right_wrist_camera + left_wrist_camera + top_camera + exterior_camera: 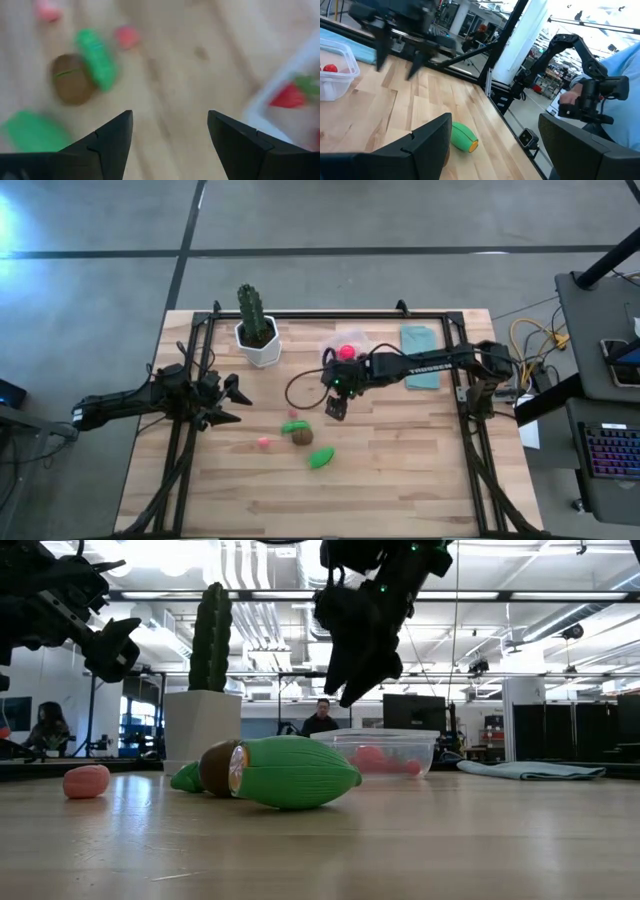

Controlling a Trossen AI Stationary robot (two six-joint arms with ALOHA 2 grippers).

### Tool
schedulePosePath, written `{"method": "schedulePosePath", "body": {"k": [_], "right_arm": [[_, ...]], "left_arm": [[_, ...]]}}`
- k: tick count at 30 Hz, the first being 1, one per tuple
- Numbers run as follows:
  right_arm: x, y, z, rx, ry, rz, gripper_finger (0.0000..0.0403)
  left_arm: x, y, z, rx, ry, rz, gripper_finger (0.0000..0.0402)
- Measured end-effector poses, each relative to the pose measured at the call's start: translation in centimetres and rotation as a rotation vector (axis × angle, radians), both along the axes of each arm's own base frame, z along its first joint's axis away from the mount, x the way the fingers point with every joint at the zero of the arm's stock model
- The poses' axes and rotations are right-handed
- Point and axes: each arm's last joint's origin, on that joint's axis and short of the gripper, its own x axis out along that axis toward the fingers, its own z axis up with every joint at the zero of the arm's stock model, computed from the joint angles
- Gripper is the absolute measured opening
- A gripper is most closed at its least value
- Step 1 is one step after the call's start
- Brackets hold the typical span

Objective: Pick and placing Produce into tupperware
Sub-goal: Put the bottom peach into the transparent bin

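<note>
The clear tupperware (pixel 352 346) sits near the table's far edge with red and pink pieces inside; it also shows in the low view (pixel 385 752). On the wood lie a small green piece (pixel 293 426), a brown ball (pixel 302 436), a pink piece (pixel 264 443) and a green oblong piece (pixel 320 457). My right gripper (pixel 335 408) hangs open and empty above the table between the tupperware and this cluster; its wrist view (pixel 170 115) looks down on the brown ball (pixel 72 80). My left gripper (pixel 235 405) waits open at the table's left.
A tall green cactus in a white pot (pixel 258 332) stands left of the tupperware. A light blue folded cloth (pixel 420 355) lies to its right. A black cable (pixel 300 385) loops under the right arm. Black frame rails run along the table's edges. People show in the room behind.
</note>
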Motion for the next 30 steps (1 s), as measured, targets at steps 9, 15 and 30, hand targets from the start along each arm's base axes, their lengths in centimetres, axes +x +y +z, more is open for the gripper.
{"method": "schedulePosePath", "body": {"k": [9, 15, 30], "right_arm": [[0.0, 4.3, 0.1, -0.085, -0.027, 0.380, 0.0249], [-0.2, 6.4, 0.0, -0.115, -0.041, 0.563, 0.0249], [-0.2, 7.6, -1.2, 0.003, -0.011, 0.622, 0.0240]], "left_arm": [[0.0, 0.0, 0.0, 0.000, 0.000, 0.000, 0.0283], [0.0, 0.0, 0.0, 0.000, 0.000, 0.000, 0.0283], [0.0, 0.0, 0.0, 0.000, -0.001, 0.000, 0.0283]]}}
